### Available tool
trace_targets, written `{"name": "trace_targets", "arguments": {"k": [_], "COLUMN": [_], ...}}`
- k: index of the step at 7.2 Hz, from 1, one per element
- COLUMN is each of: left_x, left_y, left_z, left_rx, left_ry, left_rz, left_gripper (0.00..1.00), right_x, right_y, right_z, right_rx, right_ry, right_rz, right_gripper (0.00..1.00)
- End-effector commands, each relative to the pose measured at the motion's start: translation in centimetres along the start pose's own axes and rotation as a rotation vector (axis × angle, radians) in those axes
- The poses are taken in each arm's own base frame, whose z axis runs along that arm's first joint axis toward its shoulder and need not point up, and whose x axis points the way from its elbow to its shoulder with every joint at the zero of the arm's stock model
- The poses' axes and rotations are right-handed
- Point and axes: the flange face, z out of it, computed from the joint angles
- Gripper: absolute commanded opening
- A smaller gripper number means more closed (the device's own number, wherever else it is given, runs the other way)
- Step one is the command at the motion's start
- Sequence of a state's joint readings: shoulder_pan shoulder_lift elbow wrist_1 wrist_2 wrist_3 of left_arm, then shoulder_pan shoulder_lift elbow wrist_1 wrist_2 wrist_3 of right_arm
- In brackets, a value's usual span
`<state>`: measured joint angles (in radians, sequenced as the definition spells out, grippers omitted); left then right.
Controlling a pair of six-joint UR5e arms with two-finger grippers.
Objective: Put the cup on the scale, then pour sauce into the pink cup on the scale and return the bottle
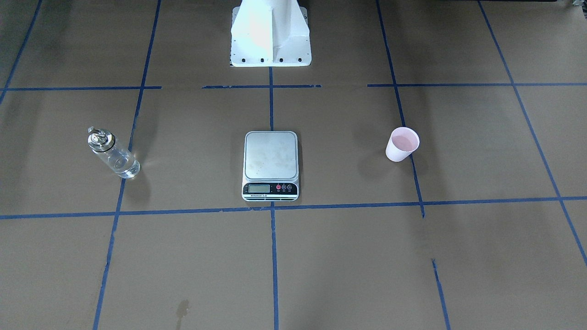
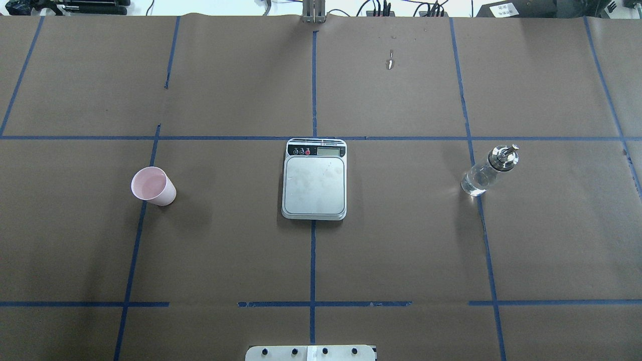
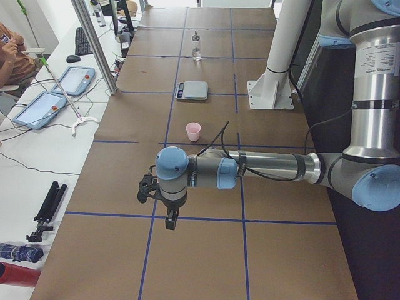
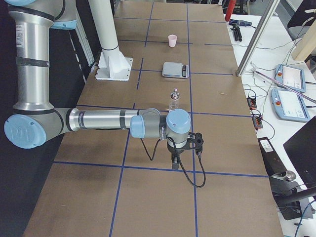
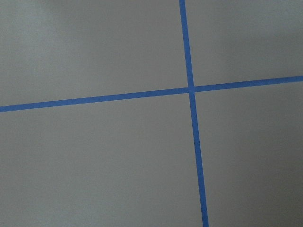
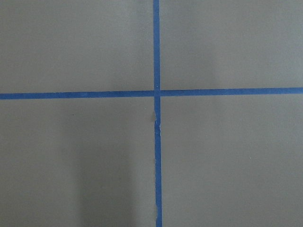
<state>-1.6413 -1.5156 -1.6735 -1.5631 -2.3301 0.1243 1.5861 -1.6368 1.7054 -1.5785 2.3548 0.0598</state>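
Scale, bottle and cup stand apart on the taped desk, with both arms held off to the ends.

The brown desk (image 2: 401, 240) carries a grid of blue tape (image 2: 313, 260). The left arm (image 3: 269, 167) and right arm (image 4: 98, 120) hang over opposite ends. The left claw (image 3: 170, 220) and right claw (image 4: 175, 162) point down, and I cannot tell whether either is apart or together. The scale (image 2: 314, 179) sits at the centre with a bare platform. The bottle (image 2: 486, 171), holding clear sauce (image 2: 475, 182), stands upright on the robot's right. The cup (image 2: 152, 186) stands upright on its left. Both are well apart from the scale.

table (image 2: 401, 240): brown paper, blue tape (image 2: 312, 260) grid | side bench (image 3: 37, 156): white, two pendants (image 3: 76, 80)
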Motion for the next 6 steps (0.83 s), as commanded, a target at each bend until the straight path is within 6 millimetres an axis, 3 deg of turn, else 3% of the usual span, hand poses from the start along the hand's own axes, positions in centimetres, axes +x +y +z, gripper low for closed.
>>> {"name": "trace_targets", "arguments": {"k": [1, 3, 6], "left_x": [0.1, 0.8, 7.4], "left_y": [-0.1, -1.0, -2.5], "left_z": [-0.1, -1.0, -6.8], "left_rx": [0.002, 0.021, 0.123], "left_ry": [0.0, -0.004, -0.025], "left_rz": [0.004, 0.018, 0.138], "left_gripper": [1.0, 1.0, 1.0], "right_x": [-0.5, -0.5, -1.1], "right_y": [-0.1, -0.1, -0.1], "right_z": [-0.5, -0.6, -1.1], "right_rx": [0.01, 0.011, 0.022], "right_ry": [0.001, 0.001, 0.0], "right_rz": [-0.005, -0.007, -0.017], "right_gripper": [1.0, 1.0, 1.0]}}
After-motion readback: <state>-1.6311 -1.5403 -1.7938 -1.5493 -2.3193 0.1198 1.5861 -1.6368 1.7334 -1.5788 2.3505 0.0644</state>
